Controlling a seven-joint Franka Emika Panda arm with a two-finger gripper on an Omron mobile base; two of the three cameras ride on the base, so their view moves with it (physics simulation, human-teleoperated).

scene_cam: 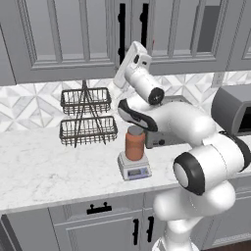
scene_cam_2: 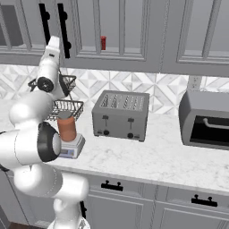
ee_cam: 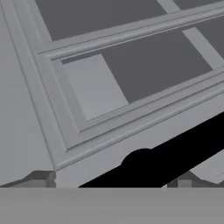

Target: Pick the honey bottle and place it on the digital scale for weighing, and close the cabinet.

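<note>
Here honey bottle point(scene_cam: 135, 143) on digital scale point(scene_cam: 134, 168); jaws' spread unreadable, tips cropped against cabinet point(ee_cam: 131, 87) door.

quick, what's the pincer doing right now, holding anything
Pincer: open, holding nothing, tips spread wide right at the cabinet door by its black handle.
</note>
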